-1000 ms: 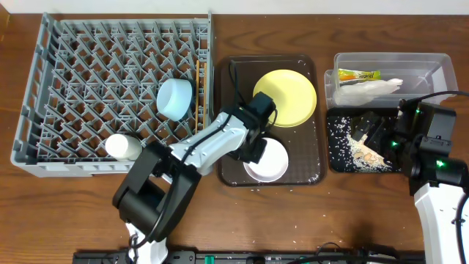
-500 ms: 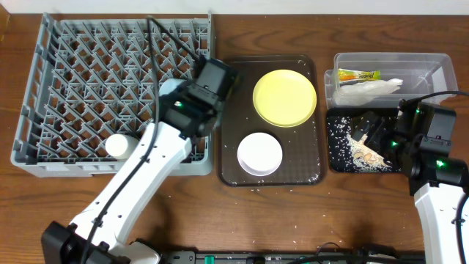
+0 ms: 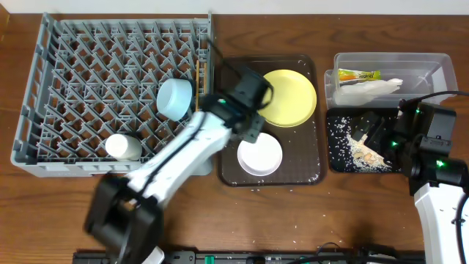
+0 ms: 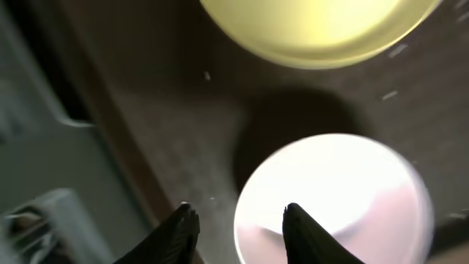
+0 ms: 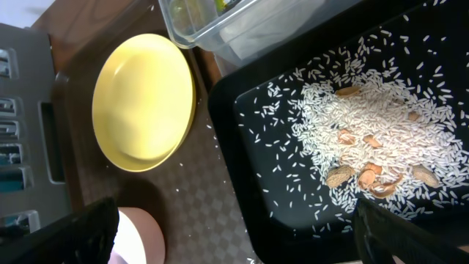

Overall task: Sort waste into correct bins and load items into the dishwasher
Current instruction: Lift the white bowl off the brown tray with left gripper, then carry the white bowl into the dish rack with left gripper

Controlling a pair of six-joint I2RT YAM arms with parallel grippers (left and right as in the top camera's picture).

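One yellow plate (image 3: 289, 95), one white bowl (image 3: 259, 155)

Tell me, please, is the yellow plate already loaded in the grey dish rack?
No, the yellow plate lies on the dark brown tray, to the right of the dish rack.

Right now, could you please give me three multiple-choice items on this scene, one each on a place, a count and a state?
1. The blue bowl lies: A in the rack; B in the tub; C on the black tray.
2. Dishes on the brown tray: A one; B two; C three.
3. The right fingers are: A shut tight, empty; B shut on a spoon; C wide apart, empty.
Key: A, it sits among the rack's pegs; B, a yellow plate and a white bowl; C, nothing shows between them.
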